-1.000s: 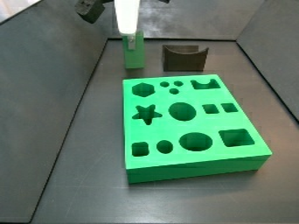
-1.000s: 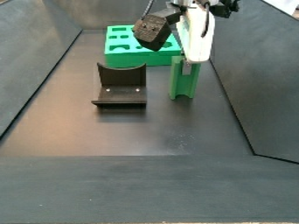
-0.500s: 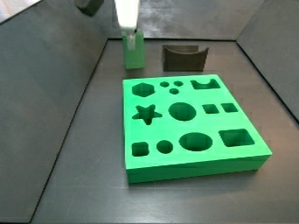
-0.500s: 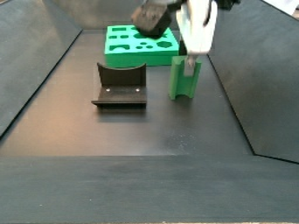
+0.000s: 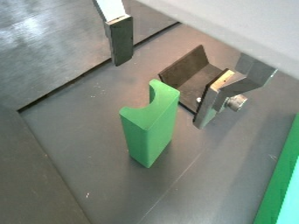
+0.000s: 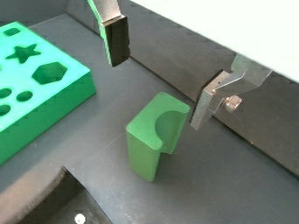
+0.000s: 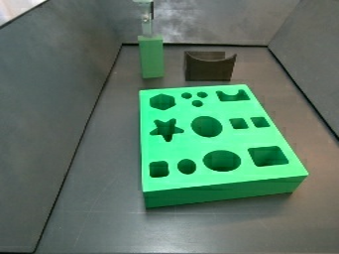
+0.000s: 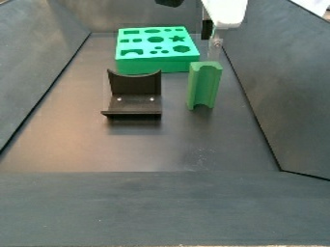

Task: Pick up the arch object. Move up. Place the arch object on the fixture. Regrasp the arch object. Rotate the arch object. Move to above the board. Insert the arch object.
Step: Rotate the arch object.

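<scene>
1. The arch object [image 8: 206, 85] is seen standing upright on the dark floor, just beside the fixture [image 8: 131, 95] and apart from it, with the board [image 8: 157, 45] farther off behind both.
2. The gripper [image 6: 163, 72] is held above the arch object; its jaws are spread wide and nothing is gripped between the two fingers [image 5: 121, 39].
3. In both wrist views the arch object's curved notch is shown at its upper end [image 6: 162, 133].
4. The step in hand is judged to be the first one, picking up the arch object, since it is no longer held.
5. A descent is called for next, so that the fingers straddle the block before closing.
6. Compared with half a second ago, the gripper has been raised well clear of the block; the block itself is unmoved.
</scene>
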Tool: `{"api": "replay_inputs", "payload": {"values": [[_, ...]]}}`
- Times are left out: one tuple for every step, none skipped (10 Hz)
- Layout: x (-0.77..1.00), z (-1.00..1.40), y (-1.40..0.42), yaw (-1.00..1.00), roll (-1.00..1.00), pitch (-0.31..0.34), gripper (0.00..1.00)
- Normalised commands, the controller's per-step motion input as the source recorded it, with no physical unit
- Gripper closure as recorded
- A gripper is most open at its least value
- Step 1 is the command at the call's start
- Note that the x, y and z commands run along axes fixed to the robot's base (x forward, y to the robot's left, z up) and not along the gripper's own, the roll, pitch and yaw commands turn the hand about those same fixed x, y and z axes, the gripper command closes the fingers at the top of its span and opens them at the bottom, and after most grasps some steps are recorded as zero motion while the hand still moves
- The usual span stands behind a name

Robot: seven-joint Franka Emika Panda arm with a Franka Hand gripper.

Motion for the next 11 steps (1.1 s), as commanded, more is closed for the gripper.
{"api": "replay_inputs", "payload": {"values": [[0.01,-0.03,0.07,1.0,0.0,0.007,0.0],[0.02,-0.02,0.04,1.0,0.0,0.006,0.0],[0.02,-0.02,0.03,1.0,0.0,0.007,0.0],[0.02,-0.02,0.02,1.0,0.0,0.007,0.0],[0.02,-0.02,0.01,1.0,0.0,0.007,0.0],[0.02,-0.02,0.01,1.0,0.0,0.008,0.0],[0.02,-0.02,0.01,1.0,0.0,0.008,0.0],[0.02,-0.02,0.01,1.0,0.0,0.008,0.0],[0.02,-0.02,0.0,1.0,0.0,0.009,0.0],[0.02,-0.01,0.0,1.0,0.0,0.01,0.0],[0.02,-0.01,0.0,1.0,0.0,0.01,0.0]]}}
